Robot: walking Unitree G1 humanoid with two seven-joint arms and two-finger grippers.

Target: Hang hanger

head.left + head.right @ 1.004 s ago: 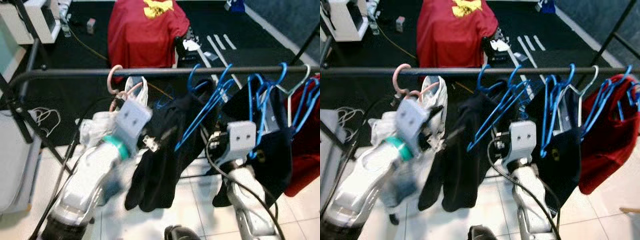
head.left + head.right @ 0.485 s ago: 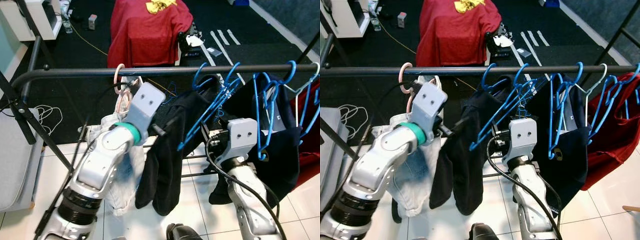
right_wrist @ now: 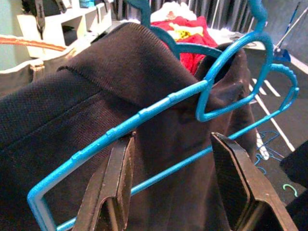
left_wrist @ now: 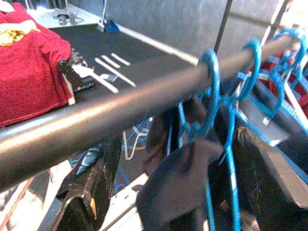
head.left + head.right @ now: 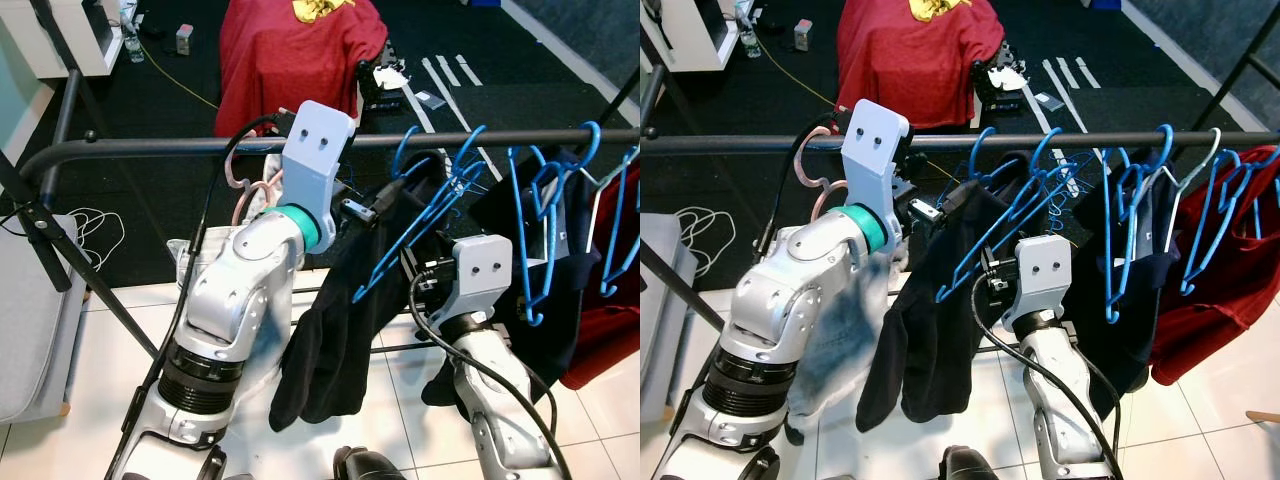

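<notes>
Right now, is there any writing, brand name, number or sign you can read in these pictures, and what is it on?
No text can be read.
Red garment on the floor: a yellow cloth on top, too blurred to tell whether it holds letters.
Black mat: white stripes, plain marks, not writing.
Small box on the floor: too small to read.

Ahead of the right gripper's [image 3: 175, 180] parted fingers, blue hangers [image 3: 144, 115] and dark garment [image 3: 72, 120] block passage; beside the left gripper [image 5: 350, 205], the rail [image 5: 180, 146] lies bare past a pink hanger [image 5: 240, 175].
</notes>
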